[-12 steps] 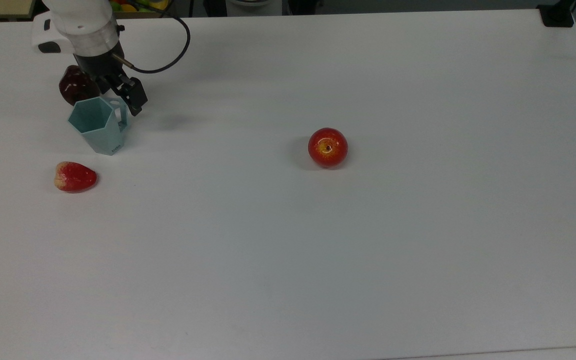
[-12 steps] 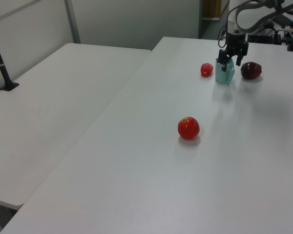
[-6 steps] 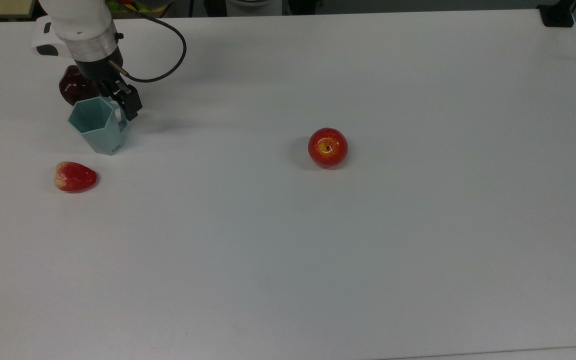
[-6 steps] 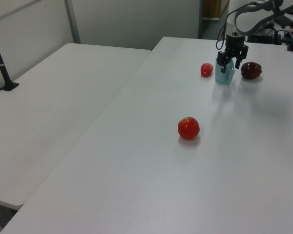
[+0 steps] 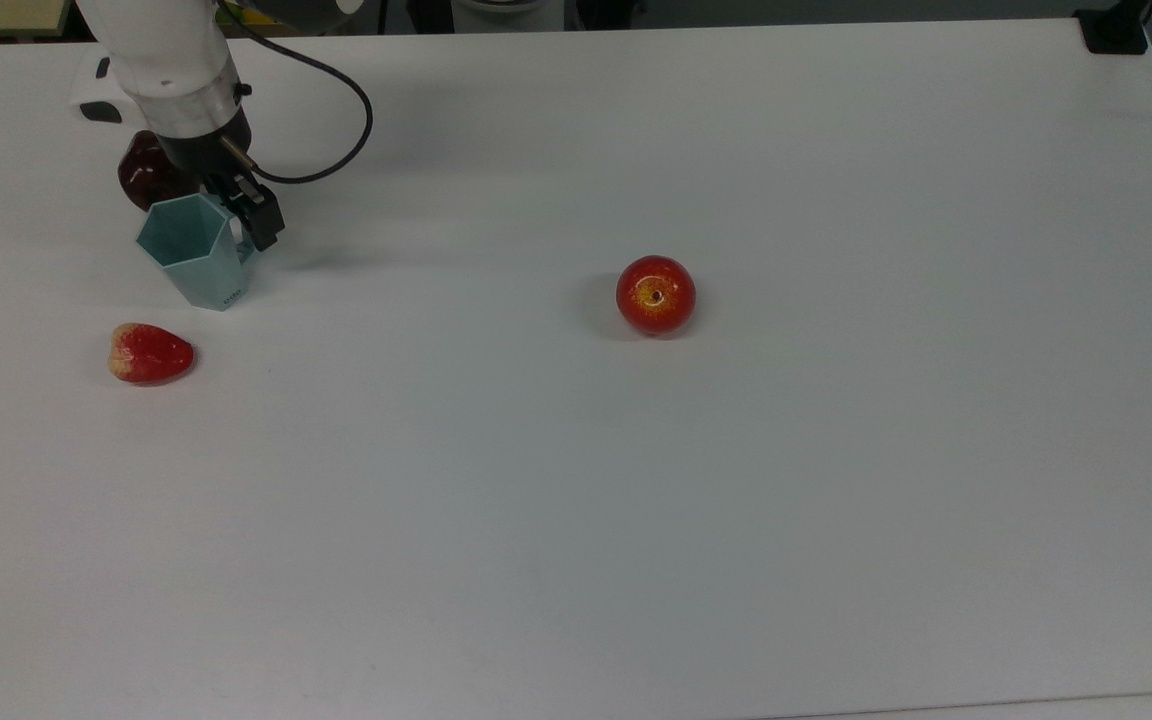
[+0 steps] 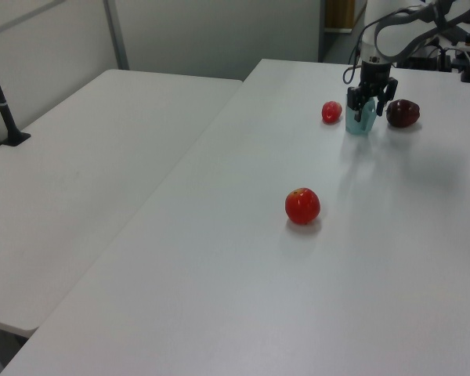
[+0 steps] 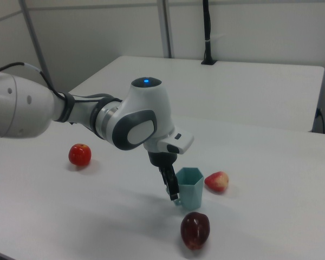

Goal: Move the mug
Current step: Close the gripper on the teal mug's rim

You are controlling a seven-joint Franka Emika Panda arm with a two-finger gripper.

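Top view: mug [image 5: 194, 250] between fruits.

No readable text

The mug [image 5: 198, 250], just beside the pincer [image 5: 254, 215], bears a small dark mark low on one flat side in the top view, but its letters are too small to make out. Nothing else on the table [image 5: 636, 500] carries a label, number or sign.

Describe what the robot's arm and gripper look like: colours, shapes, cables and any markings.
The arm has rounded white shells with dark grey joint panels and a small blue light on top. A silver metal ring precedes the black two-finger gripper. A black cable loops from the wrist.
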